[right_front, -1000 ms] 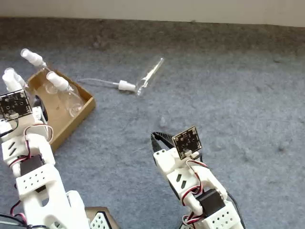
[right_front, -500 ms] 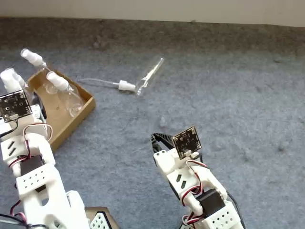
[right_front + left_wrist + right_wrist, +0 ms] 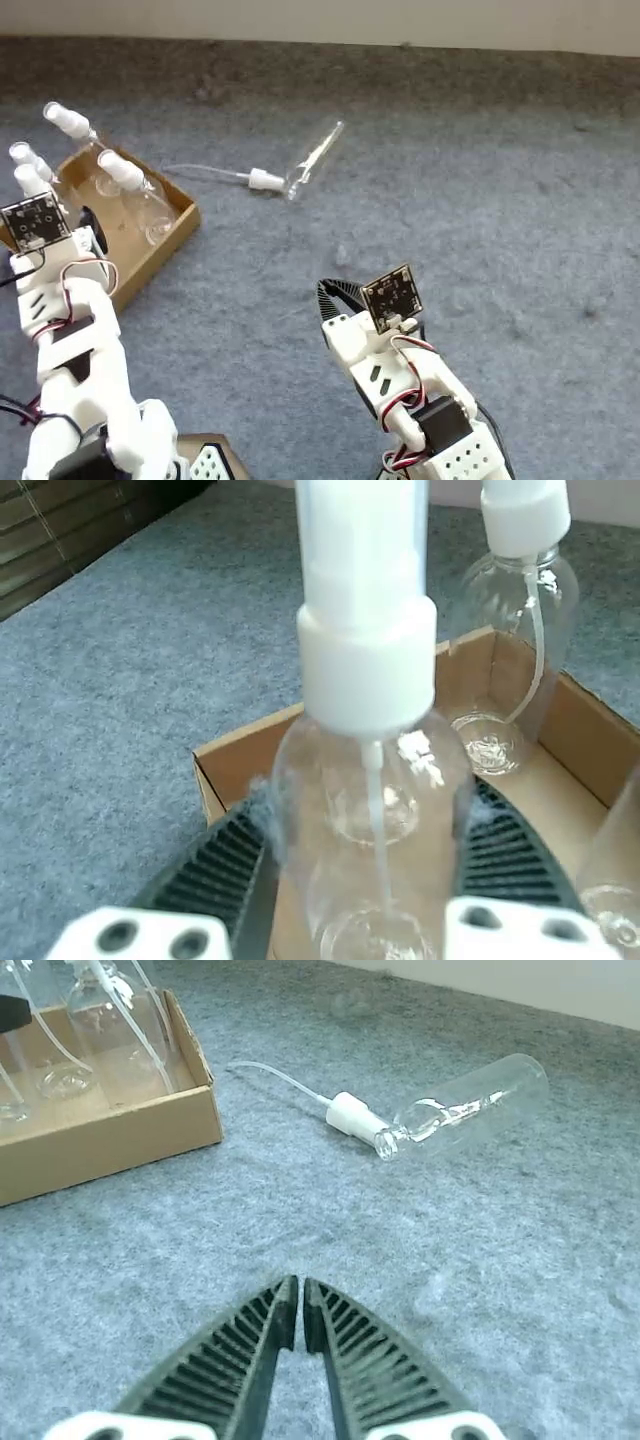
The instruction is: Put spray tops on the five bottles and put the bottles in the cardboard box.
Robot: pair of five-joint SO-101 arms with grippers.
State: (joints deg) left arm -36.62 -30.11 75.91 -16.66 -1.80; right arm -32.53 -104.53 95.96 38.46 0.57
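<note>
My left gripper [image 3: 365, 880] is shut on a clear bottle with a white spray top [image 3: 365, 670], held upright over the cardboard box [image 3: 235, 752]. In the high view this bottle's top [image 3: 31, 181] shows just beyond the left arm. Other topped bottles [image 3: 125, 172] stand in the box [image 3: 150, 262]. On the carpet lies one uncapped bottle [image 3: 315, 156], its mouth next to a loose spray top [image 3: 265, 180] with a thin tube. My right gripper [image 3: 300, 1288] is shut and holds nothing, low over the carpet and well short of the loose bottle [image 3: 465, 1105] and spray top [image 3: 350, 1117].
Grey carpet covers the table up to a pale wall along the back. The box [image 3: 120, 1135] sits at the far left. Open carpet lies between the right gripper [image 3: 335, 292] and the loose bottle, and over the whole right side.
The left arm has shifted a little toward the near side and changed posture, carrying its bottle along so that two white tops now show apart. The right arm has not moved.
</note>
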